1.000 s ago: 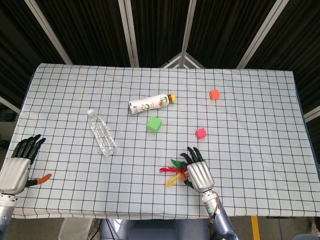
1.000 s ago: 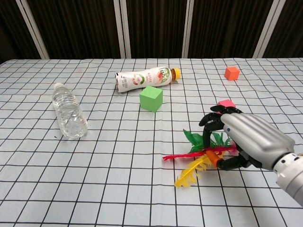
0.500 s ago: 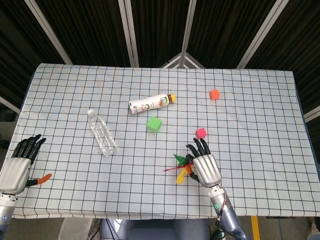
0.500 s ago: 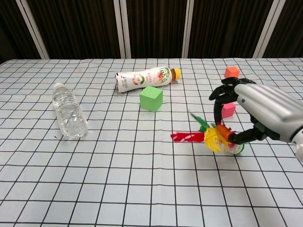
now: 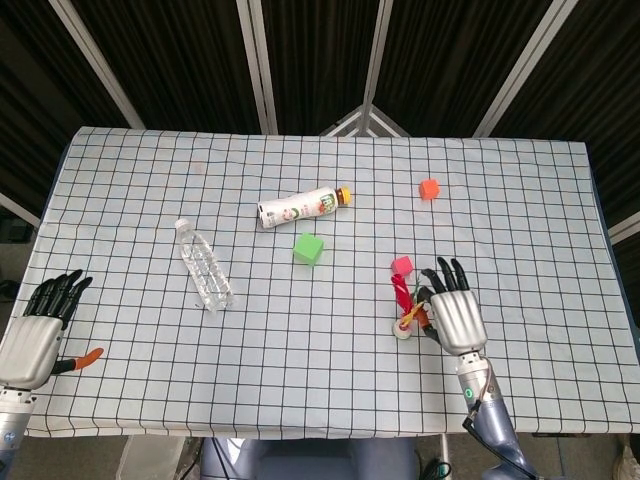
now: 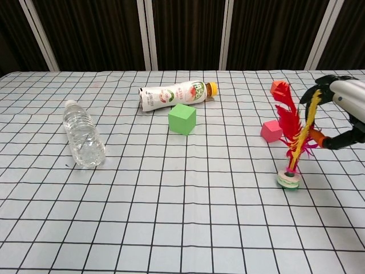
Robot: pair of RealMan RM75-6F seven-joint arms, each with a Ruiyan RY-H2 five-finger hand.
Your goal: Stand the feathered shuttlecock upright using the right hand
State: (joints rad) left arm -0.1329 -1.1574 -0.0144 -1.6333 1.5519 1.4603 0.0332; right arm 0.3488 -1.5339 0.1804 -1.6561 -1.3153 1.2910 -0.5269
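The feathered shuttlecock (image 6: pixel 292 137) stands nearly upright on the checked cloth, its round base (image 6: pixel 288 180) down and its red and yellow feathers pointing up. In the head view the shuttlecock (image 5: pixel 404 308) sits just left of my right hand (image 5: pixel 455 317). My right hand (image 6: pixel 341 108) shows at the right edge of the chest view and pinches the upper feathers between thumb and curled fingers. My left hand (image 5: pixel 40 330) hovers over the table's near left corner, fingers spread, holding nothing.
A pink cube (image 6: pixel 272 131) sits close behind the shuttlecock, and an orange cube (image 6: pixel 278 87) farther back. A green cube (image 6: pixel 182 119), a lying drink bottle (image 6: pixel 177 95) and a lying water bottle (image 6: pixel 84 141) are to the left.
My right hand moved right and back with the shuttlecock, turning it from lying flat to standing on its base, feathers up. The left hand has stayed put.
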